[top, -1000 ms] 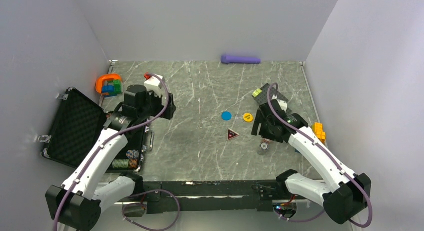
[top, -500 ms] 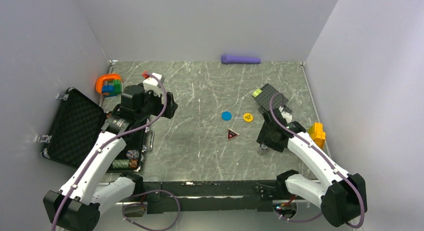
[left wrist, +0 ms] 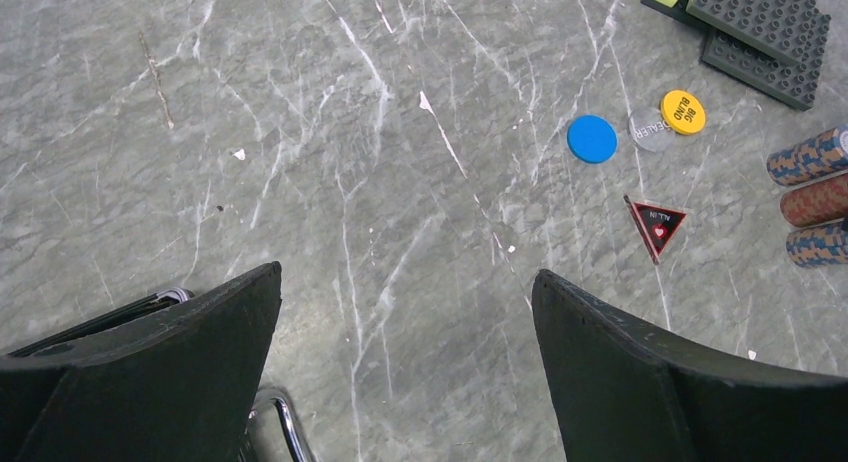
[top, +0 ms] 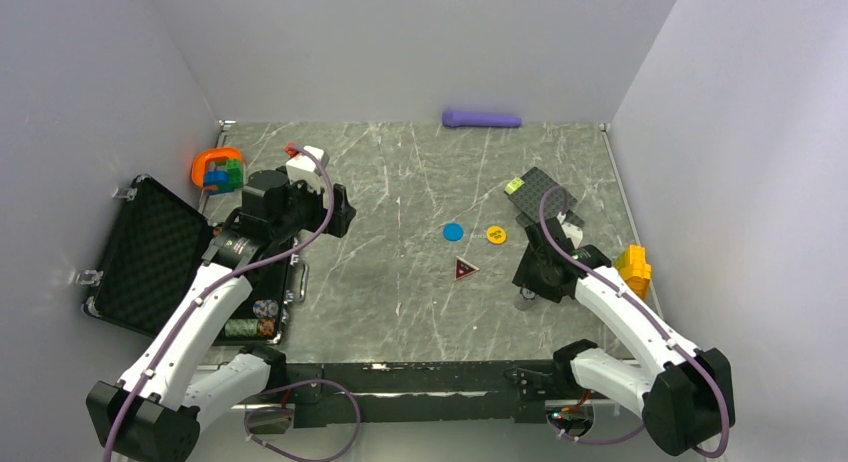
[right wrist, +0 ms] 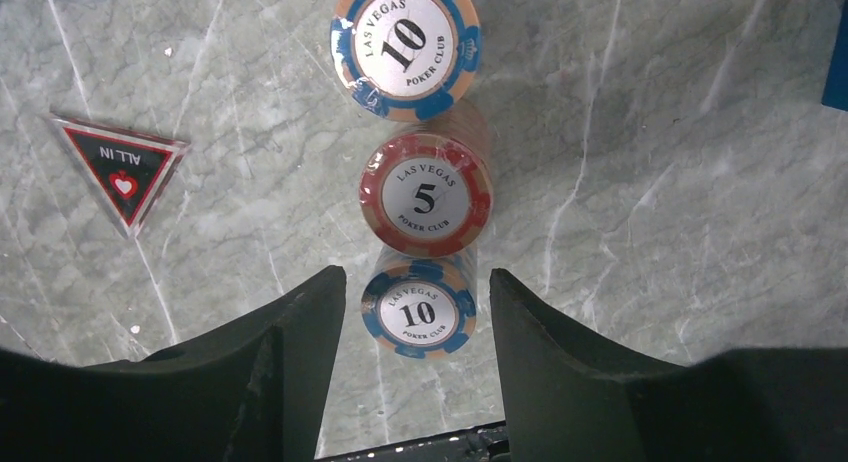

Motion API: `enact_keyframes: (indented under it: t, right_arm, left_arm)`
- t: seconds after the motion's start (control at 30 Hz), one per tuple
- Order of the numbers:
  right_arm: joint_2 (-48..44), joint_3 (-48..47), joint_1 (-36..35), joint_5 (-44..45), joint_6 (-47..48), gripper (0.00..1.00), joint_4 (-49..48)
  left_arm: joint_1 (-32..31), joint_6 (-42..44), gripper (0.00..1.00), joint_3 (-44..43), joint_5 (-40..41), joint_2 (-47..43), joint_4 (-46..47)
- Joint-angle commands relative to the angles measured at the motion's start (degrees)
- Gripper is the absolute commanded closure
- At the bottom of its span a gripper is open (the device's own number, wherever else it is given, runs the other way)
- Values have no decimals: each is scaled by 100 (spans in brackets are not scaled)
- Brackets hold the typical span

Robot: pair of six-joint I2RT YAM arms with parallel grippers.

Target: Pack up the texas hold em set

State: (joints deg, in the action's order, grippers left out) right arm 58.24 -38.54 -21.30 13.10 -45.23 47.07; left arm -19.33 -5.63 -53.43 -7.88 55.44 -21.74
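Blue chip stack [right wrist: 420, 314]: stood inside right gripper [right wrist: 418, 282], gaps both sides, not clamped.
Left gripper [left wrist: 405, 277]: spread wide, empty, by case [top: 150, 252] at tabletop [top: 400, 182] left edge.

On the right I count three chip stacks [right wrist: 426, 194], two blue and one red. I see also one blue disc [left wrist: 591, 139], one yellow disc [left wrist: 683, 112], one clear disc [left wrist: 651, 130] and one red triangle [left wrist: 657, 225].

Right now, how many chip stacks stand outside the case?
3, in a line: near blue 10 stack inside the right claw, red 5 stack next, far blue 10 stack beyond. More chips sit in the case, partly hidden.
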Motion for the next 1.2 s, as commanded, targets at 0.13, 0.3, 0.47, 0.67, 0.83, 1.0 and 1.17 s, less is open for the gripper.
enact_keyframes:
  t: [0.13, 0.3, 0.47, 0.67, 0.83, 1.0, 1.17]
  right_arm:
    - [-123, 195, 21, -67, -153, 42, -31]
    - [-218, 237, 23, -118, -168, 48, -83]
    - [-201, 268, 25, -197, -121, 61, -145]
    - [-216, 266, 29, -275, 36, 88, -223]
    - [-338, -10, 21, -334, 204, 100, -8]
    - [-720, -310, 21, -572, 301, 100, 87]
    - [-926, -921, 2, -942, 483, 100, 221]
  left_arm:
    - [-21, -35, 1, -181, -158, -10, 179]
    - [-20, -52, 0, -188, -184, 2, 166]
    - [-21, -8, 0, -227, -219, -6, 122]
    - [-21, -24, 1, -254, -201, -3, 83]
    - [-34, -133, 1, -243, -315, -22, 166]
    - [-166, -55, 1, -138, -704, -116, 330]
    - [-406, 174, 1, 104, -937, -316, 611]
